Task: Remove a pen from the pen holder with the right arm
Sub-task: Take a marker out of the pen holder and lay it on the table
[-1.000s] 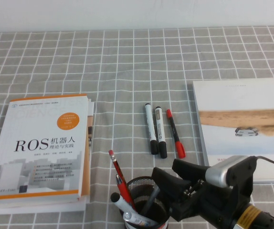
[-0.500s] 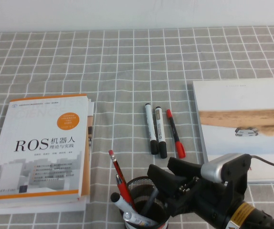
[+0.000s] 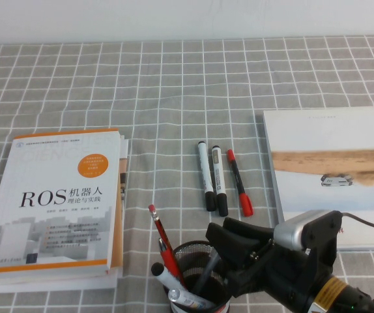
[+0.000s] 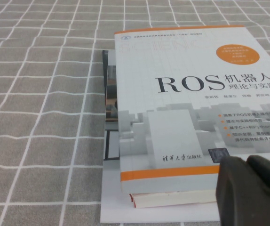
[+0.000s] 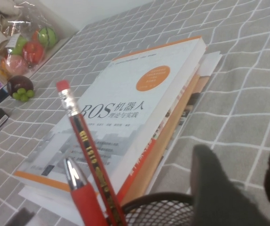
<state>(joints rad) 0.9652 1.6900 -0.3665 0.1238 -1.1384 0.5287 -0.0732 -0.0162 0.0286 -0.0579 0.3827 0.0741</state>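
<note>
A black mesh pen holder point(image 3: 186, 246) stands at the near edge of the table. It holds a red pencil point(image 3: 156, 225) with an eraser tip, a red pen point(image 3: 169, 259), a dark pen point(image 3: 206, 267) and a marker. My right gripper point(image 3: 225, 236) hangs just over the holder's right rim, above the dark pen's top. In the right wrist view its fingers point(image 5: 210, 188) stand apart with cloth showing between them, beside the holder's rim point(image 5: 158, 202), the pencil point(image 5: 83, 136) and the red pen point(image 5: 81, 193). My left gripper point(image 4: 245, 162) is shut in front of the ROS book's near edge.
The ROS book point(image 3: 57, 195) lies left of the holder on other books. Two black markers point(image 3: 205, 175) and a red marker point(image 3: 239, 182) lie beyond the holder. A white book point(image 3: 330, 169) lies at the right. A bag of fruit point(image 5: 27, 42) sits off to the side.
My right gripper has shifted slightly left toward the holder, and its fingers have drawn closer together. The pens and books have not moved.
</note>
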